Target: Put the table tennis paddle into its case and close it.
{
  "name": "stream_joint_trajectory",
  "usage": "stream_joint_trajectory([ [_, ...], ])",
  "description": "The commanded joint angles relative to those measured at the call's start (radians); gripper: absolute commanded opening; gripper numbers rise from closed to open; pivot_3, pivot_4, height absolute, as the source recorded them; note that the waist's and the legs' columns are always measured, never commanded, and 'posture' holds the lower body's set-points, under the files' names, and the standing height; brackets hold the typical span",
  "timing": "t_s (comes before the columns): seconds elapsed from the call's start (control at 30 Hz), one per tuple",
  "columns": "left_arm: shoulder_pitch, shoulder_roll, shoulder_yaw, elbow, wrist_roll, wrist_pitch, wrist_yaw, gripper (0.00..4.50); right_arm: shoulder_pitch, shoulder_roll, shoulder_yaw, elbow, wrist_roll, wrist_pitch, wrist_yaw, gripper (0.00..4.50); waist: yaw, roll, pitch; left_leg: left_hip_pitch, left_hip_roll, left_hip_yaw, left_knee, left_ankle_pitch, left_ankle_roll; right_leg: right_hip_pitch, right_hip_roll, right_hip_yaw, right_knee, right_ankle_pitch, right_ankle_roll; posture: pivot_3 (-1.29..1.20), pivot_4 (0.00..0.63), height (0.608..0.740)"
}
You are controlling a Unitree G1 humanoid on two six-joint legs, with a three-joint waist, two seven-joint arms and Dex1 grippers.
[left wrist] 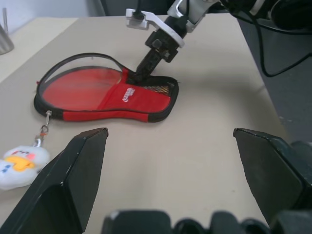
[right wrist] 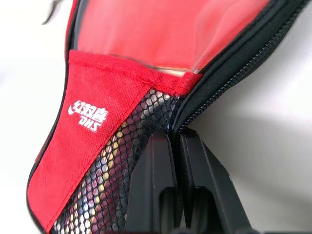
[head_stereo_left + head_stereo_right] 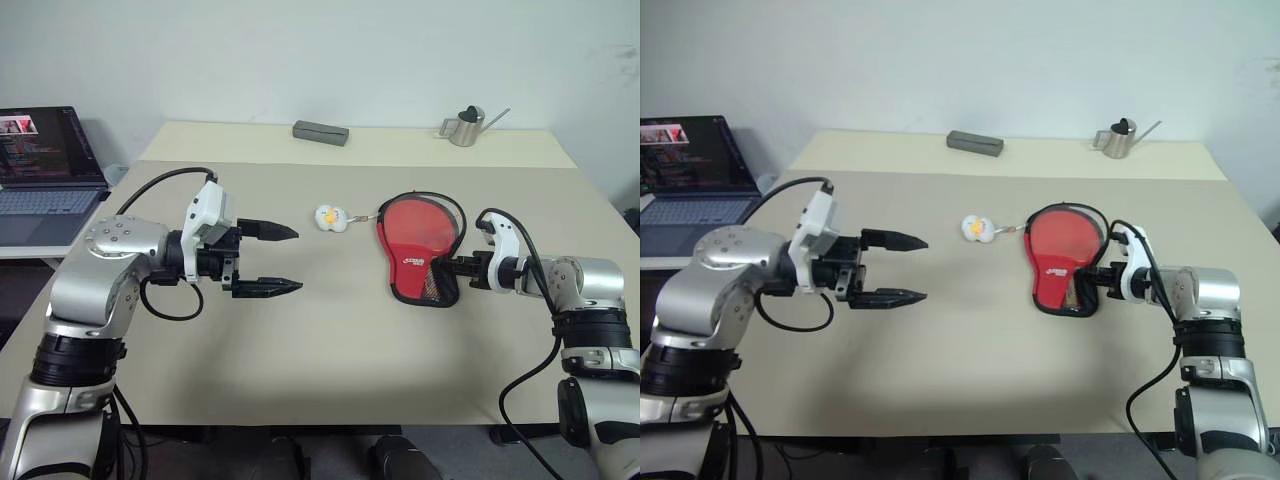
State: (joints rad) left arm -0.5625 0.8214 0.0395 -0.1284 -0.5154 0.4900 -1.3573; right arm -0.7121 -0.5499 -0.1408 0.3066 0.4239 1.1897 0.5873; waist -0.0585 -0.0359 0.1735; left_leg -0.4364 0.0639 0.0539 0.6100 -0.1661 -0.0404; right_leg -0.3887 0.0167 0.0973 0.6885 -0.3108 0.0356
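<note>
Laptop [image 3: 45, 165] sits off the table's left edge, lid up. Left gripper [image 3: 270, 260] hangs above the tan table [image 3: 300, 380], its two black fingers spread wide, nothing between them, pointing toward the case.

Mid-table: a white-yellow zipper charm [image 3: 331, 217] lies on the surface, tethered to the case's rounded end. Far edge: a grey block [image 3: 320, 132] and a small metal watering can [image 3: 465, 127], both well apart from the work.

Right of centre: the case [image 3: 420, 245] lies flat, red outside, black zip border, mesh pocket at its narrow end. The table tennis paddle [image 1: 80, 85] appears to be inside, its red face showing through the window (handle hidden, so I can't confirm seating).

Right gripper [image 2: 175, 161] has its fingers pressed together on the case's zip edge beside the mesh.

Handling judgement: the case is soft and light and will likely slide or buckle; the stiff paddle gives it body. Best held at the zip border or charm cord.
</note>
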Motion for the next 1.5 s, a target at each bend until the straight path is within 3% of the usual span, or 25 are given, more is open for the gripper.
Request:
stream_joint_trajectory([
  [0.03,0.014,0.019,0.029,-0.076,-0.047,0.023,0.011,4.5,0.027,-0.008,0.009,-0.109,0.046,0.075,0.019,0.02,0.0,0.0,0.0,0.0,0.0,0.0,0.0,0.0,0.0,0.0,0.0,0.0,0.0,0.0,0.0,0.0,0.15,0.74],
  [0.77,0.171,0.08,-0.024,-0.195,-0.055,0.004,-0.039,4.5,0.202,-0.052,-0.024,-0.485,0.189,0.331,0.031,0.02,-0.001,0.0,0.0,0.0,0.0,0.0,-0.001,0.0,0.0,0.0,0.0,0.0,-0.001,-0.001,0.0,0.0,0.15,0.74],
  [1.03,0.149,0.07,-0.035,-0.215,-0.073,0.022,-0.026,4.5,0.264,-0.048,-0.049,-0.606,0.254,0.423,0.027,0.02,0.0,0.0,0.0,0.0,0.0,-0.001,-0.001,0.0,0.0,0.0,0.0,0.0,-0.001,-0.001,0.0,0.0,0.15,0.74],
  [1.5,0.144,0.074,-0.049,-0.219,-0.084,0.019,-0.03,4.5,0.451,-0.073,-0.106,-0.722,0.437,0.425,-0.07,0.02,0.001,-0.001,0.0,0.0,0.0,-0.001,-0.001,0.0,0.0,0.001,0.0,-0.001,-0.002,-0.003,0.003,0.0,0.15,0.74],
])
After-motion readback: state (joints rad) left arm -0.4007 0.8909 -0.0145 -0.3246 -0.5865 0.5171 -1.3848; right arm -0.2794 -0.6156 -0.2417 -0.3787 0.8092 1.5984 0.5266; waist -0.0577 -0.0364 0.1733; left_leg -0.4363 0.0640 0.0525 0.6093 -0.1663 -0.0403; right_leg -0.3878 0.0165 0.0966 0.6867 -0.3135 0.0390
